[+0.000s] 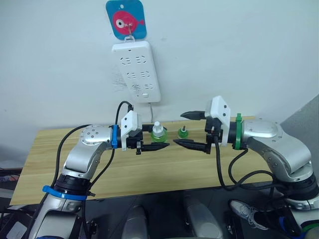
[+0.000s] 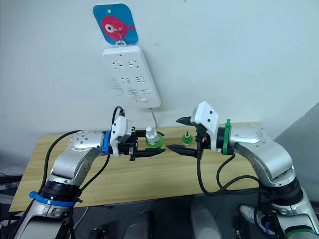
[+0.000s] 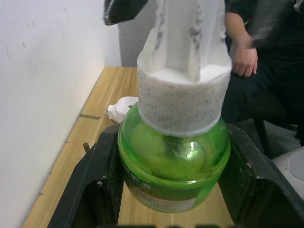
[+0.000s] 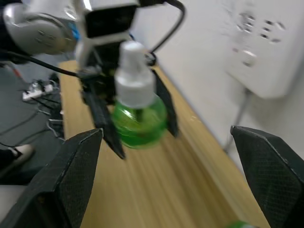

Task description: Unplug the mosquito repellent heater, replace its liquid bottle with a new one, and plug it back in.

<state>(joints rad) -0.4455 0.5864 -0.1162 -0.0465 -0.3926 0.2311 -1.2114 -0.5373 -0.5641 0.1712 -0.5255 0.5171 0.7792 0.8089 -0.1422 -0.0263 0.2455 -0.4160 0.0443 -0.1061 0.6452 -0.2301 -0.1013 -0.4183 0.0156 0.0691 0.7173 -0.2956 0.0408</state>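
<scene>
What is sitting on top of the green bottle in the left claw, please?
A white cap covers the neck of the green bottle held in the left claw. Whatever lies under that cap is hidden.

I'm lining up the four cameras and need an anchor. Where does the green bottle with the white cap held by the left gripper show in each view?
Left eye view: green bottle centre, between the left gripper fingers, below the power strip.
Right eye view: centre-left, same grip.
Left wrist view: close up, between both fingers.
Right wrist view: upper middle.
Shared landmark: the wooden table.
</scene>
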